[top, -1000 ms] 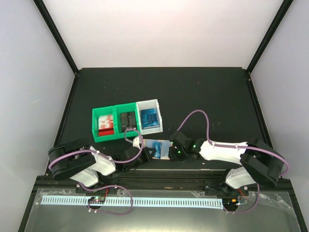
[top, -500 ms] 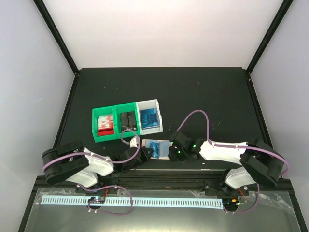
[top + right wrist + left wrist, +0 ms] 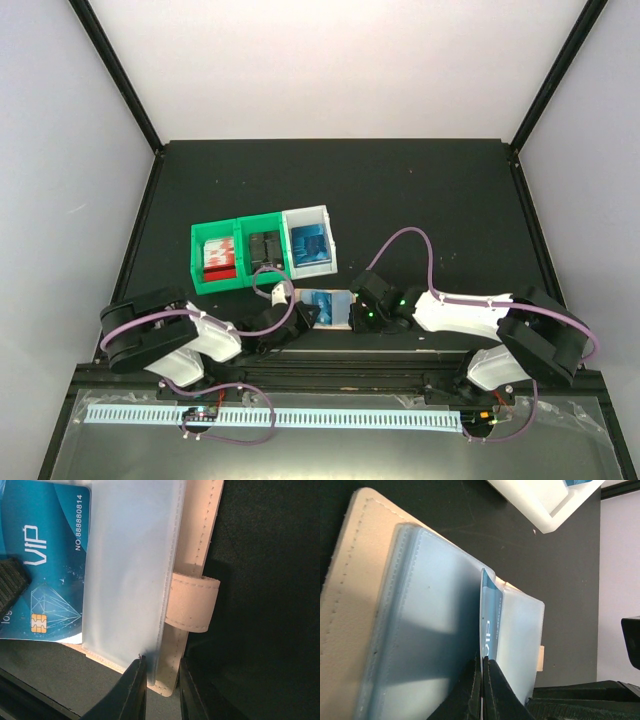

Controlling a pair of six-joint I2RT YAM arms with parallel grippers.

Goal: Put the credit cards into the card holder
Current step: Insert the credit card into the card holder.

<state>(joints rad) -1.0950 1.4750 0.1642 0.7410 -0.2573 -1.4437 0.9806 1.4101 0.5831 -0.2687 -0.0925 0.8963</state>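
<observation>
Left tool (image 3: 482,666) first: we see its fingers pressed together on a blue credit card (image 3: 45,555), which they hold edge-on. Our right tool (image 3: 162,677) is clamped over the near edge of the card holder (image 3: 350,590), with one finger on the clear sleeve (image 3: 127,570) and the other by the tan border.

Both tools meet low over the black surface (image 3: 420,200), near its front edge. Behind them, we see two green bins (image 3: 225,260) in a row with a white bin (image 3: 322,225) on the right. More blue credit cards (image 3: 308,247) lie in the white one.

The card holder lies open and flat between the tools, sleeve side up, its small strap (image 3: 192,605) sticking out sideways. The held card reads "VIP" and its far edge meets the sleeve - we cannot tell whether it has entered a pocket.
</observation>
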